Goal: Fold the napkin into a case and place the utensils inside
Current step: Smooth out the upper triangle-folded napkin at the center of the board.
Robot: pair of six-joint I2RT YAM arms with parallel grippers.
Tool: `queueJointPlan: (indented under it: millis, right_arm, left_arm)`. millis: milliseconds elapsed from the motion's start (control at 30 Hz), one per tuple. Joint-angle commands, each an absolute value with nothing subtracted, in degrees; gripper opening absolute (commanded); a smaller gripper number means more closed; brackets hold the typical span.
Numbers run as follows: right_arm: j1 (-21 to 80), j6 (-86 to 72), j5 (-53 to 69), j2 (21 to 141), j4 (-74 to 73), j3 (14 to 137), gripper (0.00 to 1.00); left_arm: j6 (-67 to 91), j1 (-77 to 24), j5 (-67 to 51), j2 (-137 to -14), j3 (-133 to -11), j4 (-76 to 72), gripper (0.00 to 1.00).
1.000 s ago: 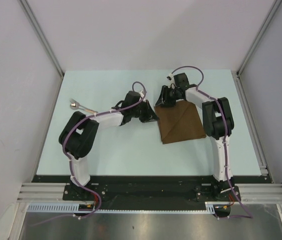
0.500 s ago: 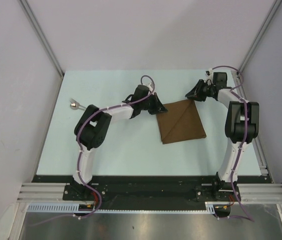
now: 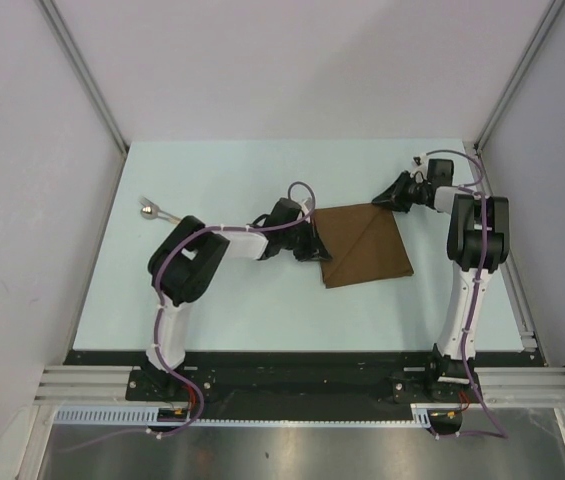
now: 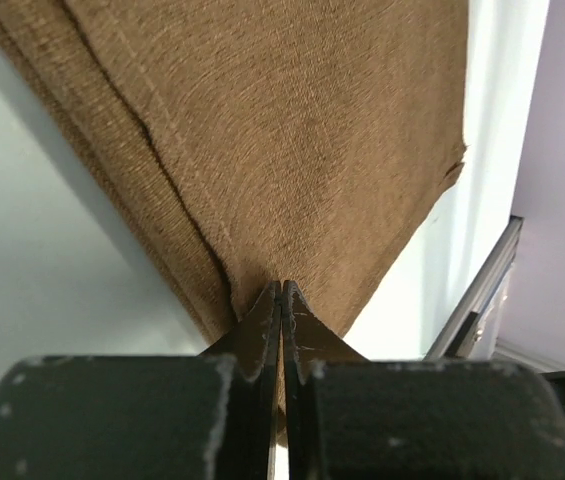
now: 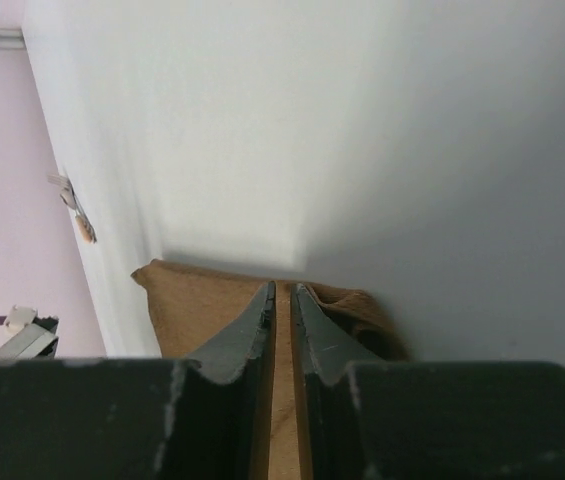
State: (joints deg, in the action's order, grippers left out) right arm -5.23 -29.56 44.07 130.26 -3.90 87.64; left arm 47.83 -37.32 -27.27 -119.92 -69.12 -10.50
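Pale mint table [image 3: 222,290], grey walls all round. The napkin [image 3: 362,245] lies flat right of centre, a diagonal crease across it. The left gripper [image 3: 314,245] is on its left edge, fingers pressed tight together with the brown cloth under the tips. The right gripper [image 3: 384,197] sits at the far right corner, fingers drawn to a thin slit with brown cloth showing in it. The utensils [image 3: 152,210] lie close together at far left.
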Motion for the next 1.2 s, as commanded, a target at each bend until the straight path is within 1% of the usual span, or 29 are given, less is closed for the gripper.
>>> queueJointPlan:
  millis: [0, 167, 333, 533, 700, 900, 1033, 1167]
  right_arm:
    - [-7.0, -31.5, 46.4, 133.1, -0.6, 91.4, 0.15]
    - [-7.5, -32.5, 47.7, 133.9, -0.6, 93.6, 0.15]
    - [-7.1, -32.2, 47.7, 128.3, -1.6, 91.8, 0.15]
    - [-4.2, -31.3, 46.8, 124.7, -2.6, 89.5, 0.17]
    - [-3.7, -32.4, 47.5, 126.9, 1.1, 86.8, 0.17]
    - [-5.0, -33.2, 48.0, 130.2, 5.2, 83.0, 0.16]
    - [-6.0, -33.0, 48.0, 132.9, 5.6, 83.5, 0.15]
    - [-6.4, -32.7, 48.5, 133.8, 3.8, 85.7, 0.15]
  left_arm:
    - [44.0, -38.0, -28.0, -114.4, -68.6, -11.5, 0.01]
    - [43.4, -38.4, -29.0, -114.1, -67.9, -10.8, 0.02]
    - [44.2, -38.4, -30.2, -111.3, -67.6, -10.9, 0.04]
    - [45.6, -38.6, -30.8, -111.4, -66.2, -11.3, 0.04]
    - [48.9, -38.8, -32.4, -112.7, -61.2, -17.0, 0.03]
    - [51.0, -42.2, -32.8, -111.7, -56.3, -21.1, 0.02]
    - [53.3, -42.5, -34.0, -112.3, -53.2, -24.2, 0.02]
    - [53.0, -42.5, -33.3, -111.9, -53.0, -22.1, 0.02]
